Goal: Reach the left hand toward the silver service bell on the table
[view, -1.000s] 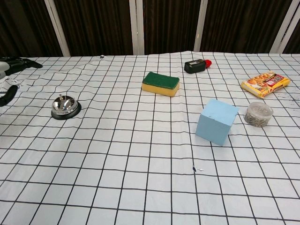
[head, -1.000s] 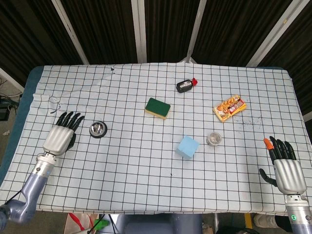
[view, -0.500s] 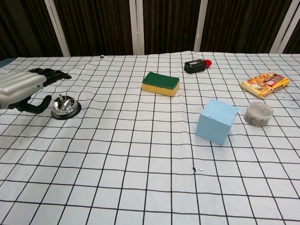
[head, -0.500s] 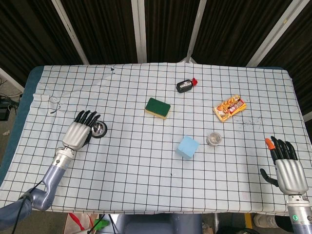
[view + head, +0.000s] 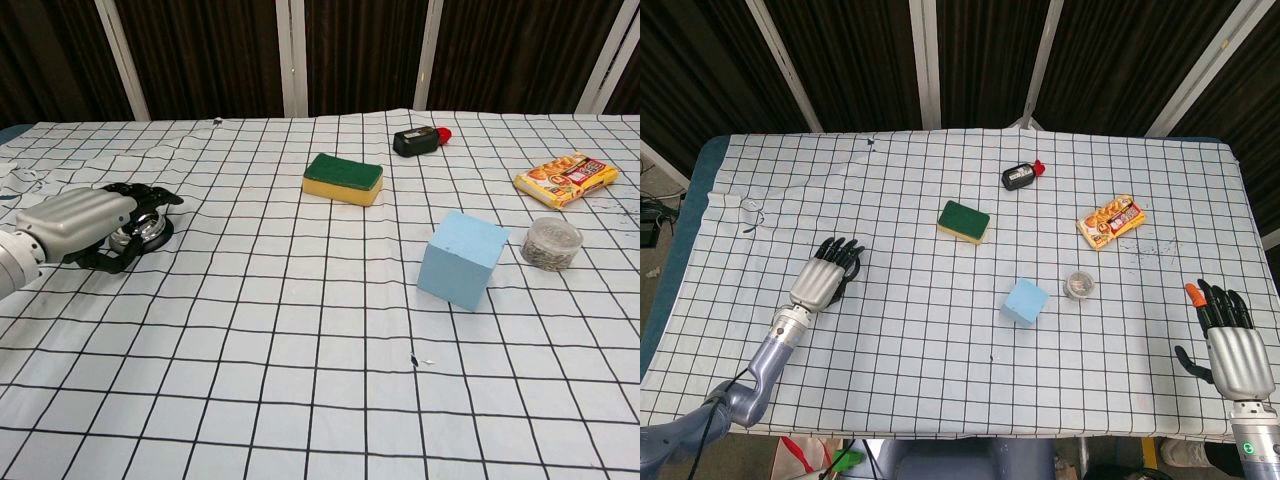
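The round silver service bell [image 5: 140, 231] on its dark base sits near the left edge of the table, almost wholly under my left hand [image 5: 85, 222]; in the chest view only a glint of polished metal shows beneath the dark fingertips [image 5: 150, 196]. From overhead I cannot see the bell at all, just the grey back of the left hand [image 5: 825, 279] over that spot. Its fingers lie side by side, lightly curved downward, holding nothing; whether they touch the dome I cannot tell.

I judge the reach all but finished. What remains, if anything, is a small settling so the palm sits centred over the bell, done gently, since the smooth dome could skid on the cloth.

The white cloth with a black grid [image 5: 920, 330] is soft and wrinkled near the far left corner. Further right lies a green-topped yellow sponge [image 5: 343, 177], porous and flat, then a matte pale blue cube [image 5: 461, 259], a small clear round jar [image 5: 551, 242], a glossy orange snack packet [image 5: 565, 176] and a small black bottle with a red cap [image 5: 420, 140]. My right hand [image 5: 1232, 338] rests well apart at the near right corner, fingers straight and close together, holding nothing
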